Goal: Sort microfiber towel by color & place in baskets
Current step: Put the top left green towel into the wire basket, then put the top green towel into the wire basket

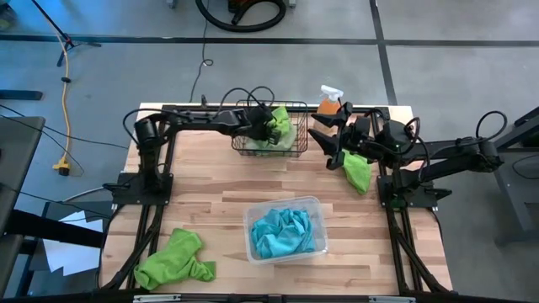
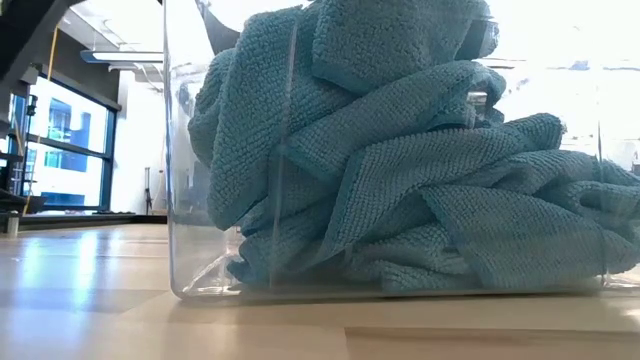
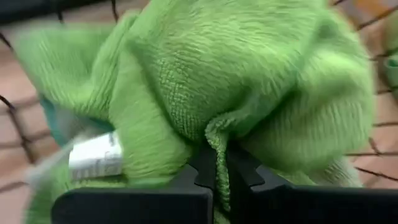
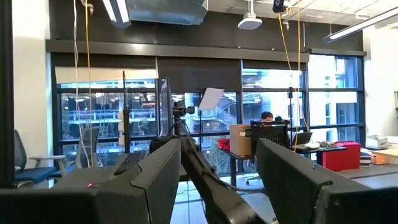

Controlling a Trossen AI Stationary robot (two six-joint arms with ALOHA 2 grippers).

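The clear plastic tub [image 1: 249, 220] sits near the middle of the table [image 1: 210, 168], and I'll place everything off that. It's stuffed with turquoise towels [image 1: 284, 233], crumpled and looped; the low view is basically pressed against the tub wall [image 2: 180, 200], so you get the nubby weave of the turquoise towels [image 2: 400, 170] close up and nothing else of the task.

Farther back from the tub, at the table's far edge, is the black wire basket [image 1: 240, 145] with lime green cloth inside. The left gripper [image 1: 268, 124] is down in it, and the left wrist view shows what the overhead can't: its fingers pressed together on a fold of the lime towel [image 3: 249, 81], with a white care tag [image 3: 96, 155] poking out and basket wires behind.

Back and to the right of the tub, another lime towel [image 1: 356, 169] lies on the table beneath the right arm [image 1: 330, 143], draped toward the table's right edge. The right wrist view points up into the room, showing only its own two fingers [image 4: 298, 180] spread apart and windows, no cloth, so it isn't actually gripping anything.

A third lime towel [image 1: 174, 259] lies bunched near the front-left corner, well apart from the tub, with bare wood all around. An orange spray bottle [image 1: 329, 103] stands just beside the basket, at the back edge.
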